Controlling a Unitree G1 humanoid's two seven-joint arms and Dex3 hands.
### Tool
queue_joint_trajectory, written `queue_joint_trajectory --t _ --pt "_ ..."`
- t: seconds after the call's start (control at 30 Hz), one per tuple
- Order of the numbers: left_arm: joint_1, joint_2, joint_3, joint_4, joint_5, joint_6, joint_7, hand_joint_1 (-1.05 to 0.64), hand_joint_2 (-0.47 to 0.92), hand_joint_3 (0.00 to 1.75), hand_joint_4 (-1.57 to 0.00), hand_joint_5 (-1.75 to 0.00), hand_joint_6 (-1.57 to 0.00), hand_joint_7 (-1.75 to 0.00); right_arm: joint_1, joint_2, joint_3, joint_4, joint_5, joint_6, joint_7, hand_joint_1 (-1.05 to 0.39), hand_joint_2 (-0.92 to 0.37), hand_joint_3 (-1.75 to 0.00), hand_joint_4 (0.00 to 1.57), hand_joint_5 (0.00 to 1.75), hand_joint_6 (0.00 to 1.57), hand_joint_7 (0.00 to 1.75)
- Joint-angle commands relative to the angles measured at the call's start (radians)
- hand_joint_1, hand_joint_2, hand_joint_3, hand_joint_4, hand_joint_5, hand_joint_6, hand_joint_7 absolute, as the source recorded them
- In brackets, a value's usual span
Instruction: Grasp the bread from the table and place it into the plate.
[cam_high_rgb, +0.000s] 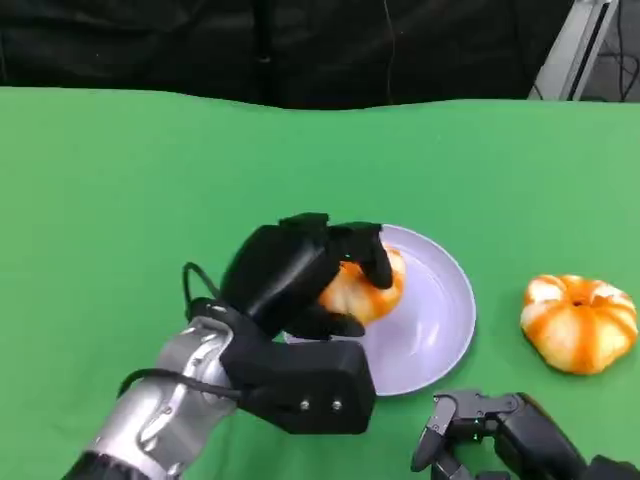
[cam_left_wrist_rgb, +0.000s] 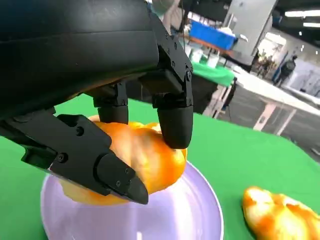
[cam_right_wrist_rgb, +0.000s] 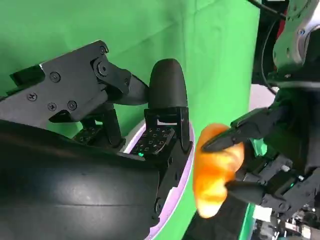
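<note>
- Now my left hand (cam_high_rgb: 300, 275) grips the bread (cam_high_rgb: 362, 288) from the side, fingers (cam_left_wrist_rgb: 172, 117) wrapped around it, holding it over the lilac plate (cam_high_rgb: 440, 320).
- Whether the bread touches the plate, I cannot tell.
- My right hand (cam_high_rgb: 480, 425) hovers near the plate's edge, fingers closed, holding nothing.
- Another bread (cam_high_rgb: 580, 322) lies on the green table (cam_high_rgb: 120, 200), right of the plate.

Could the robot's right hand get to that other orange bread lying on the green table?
Probably yes. The second bread lies on bare green cloth just beyond the right hand, with nothing between them; the left hand is busy holding bread over the plate.
</note>
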Motion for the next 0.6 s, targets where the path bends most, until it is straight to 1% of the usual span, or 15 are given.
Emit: queue_joint_trajectory --t 0.03,0.27,0.37,0.4,0.5,0.53,0.57,0.6 --pt "-0.049 -0.006 -0.018 0.071 0.005 -0.026 0.02 -0.06 0.8 0.01 -0.58 -1.7 -0.64 -1.34 0.012 -0.009 -0.001 -0.009 0.001 0.003 -0.006 -0.12 -0.63 -0.95 0.85 1.4 0.91 1.1" --pt "-0.084 -0.018 -0.039 0.139 0.007 -0.043 0.033 -0.06 0.81 0.0 -0.57 -1.71 -0.63 -1.36 0.014 -0.01 0.004 -0.013 0.009 0.005 0.003 -0.11 -0.66 -0.93 0.84 1.4 0.9 1.11" --pt "-0.111 -0.026 -0.051 0.184 0.009 -0.055 0.035 -0.09 0.83 0.0 -0.57 -1.68 -0.65 -1.3 0.012 -0.009 0.005 -0.009 0.01 -0.002 0.004 -0.11 -0.65 -0.93 0.85 1.4 0.9 1.11" --pt "-0.116 -0.026 -0.053 0.193 0.008 -0.057 0.034 -0.1 0.82 0.01 -0.59 -1.63 -0.67 -1.24 0.012 -0.008 0.006 -0.011 0.013 -0.001 0.006 -0.11 -0.65 -0.92 0.84 1.42 0.9 1.1" --pt "-0.124 -0.028 -0.054 0.206 0.006 -0.062 0.034 -0.1 0.82 0.0 -0.6 -1.6 -0.69 -1.2 0.012 -0.007 0.006 -0.012 0.015 -0.001 0.008 -0.11 -0.66 -0.92 0.84 1.43 0.9 1.09" --pt "-0.129 -0.028 -0.057 0.214 0.007 -0.056 0.026 -0.11 0.81 0.0 -0.61 -1.56 -0.7 -1.16 0.013 -0.007 0.007 -0.012 0.013 -0.001 0.006 -0.12 -0.66 -0.92 0.84 1.44 0.9 1.09" --pt "-0.133 -0.029 -0.058 0.219 0.008 -0.051 0.019 -0.14 0.79 0.0 -0.65 -1.46 -0.74 -1.03 0.013 -0.006 0.007 -0.012 0.012 -0.001 0.005 -0.12 -0.66 -0.91 0.83 1.44 0.9 1.09" --pt "-0.136 -0.026 -0.062 0.219 0.011 -0.034 0.002 -0.15 0.79 0.0 -0.67 -1.4 -0.77 -0.94 0.014 -0.005 0.008 -0.015 0.013 0.002 0.006 -0.12 -0.66 -0.91 0.83 1.44 0.9 1.09"
